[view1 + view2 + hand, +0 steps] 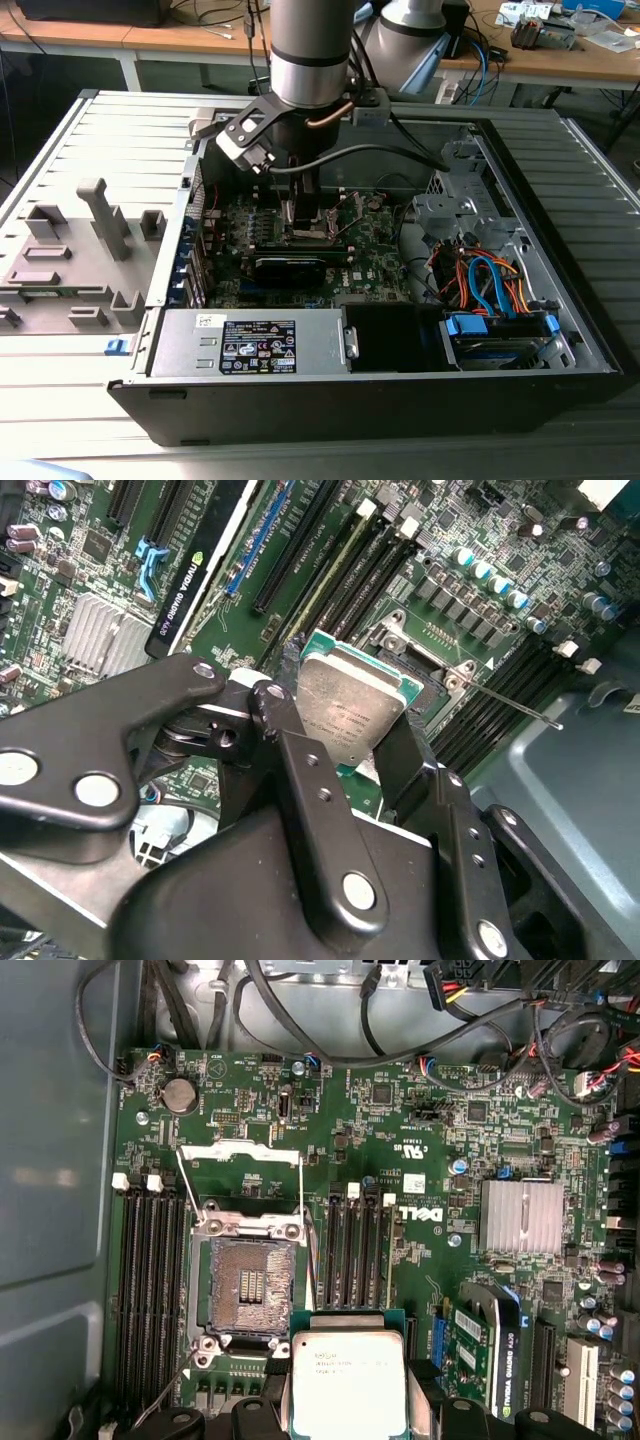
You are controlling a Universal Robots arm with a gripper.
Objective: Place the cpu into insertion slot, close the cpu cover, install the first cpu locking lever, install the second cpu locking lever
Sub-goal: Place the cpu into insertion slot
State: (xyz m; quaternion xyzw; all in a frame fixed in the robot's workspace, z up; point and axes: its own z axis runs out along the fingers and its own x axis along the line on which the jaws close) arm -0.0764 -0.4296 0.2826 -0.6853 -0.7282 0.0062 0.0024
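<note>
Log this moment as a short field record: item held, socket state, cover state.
held: small flat square silvery-topped cpu, clamped in the black pincer
cpu position: over the green board, not seated
insertion slot: square metal-rimmed socket, empty, contacts exposed
cpu cover: thin silvery frame, swung open

Electronics lab: wooden workbench (cables dangling), opened PC case.

- The arm stands upright, its wrist pointing straight down.
- The gripper hangs beneath it, both black fingers clamped on opposite edges of the cpu.
</note>
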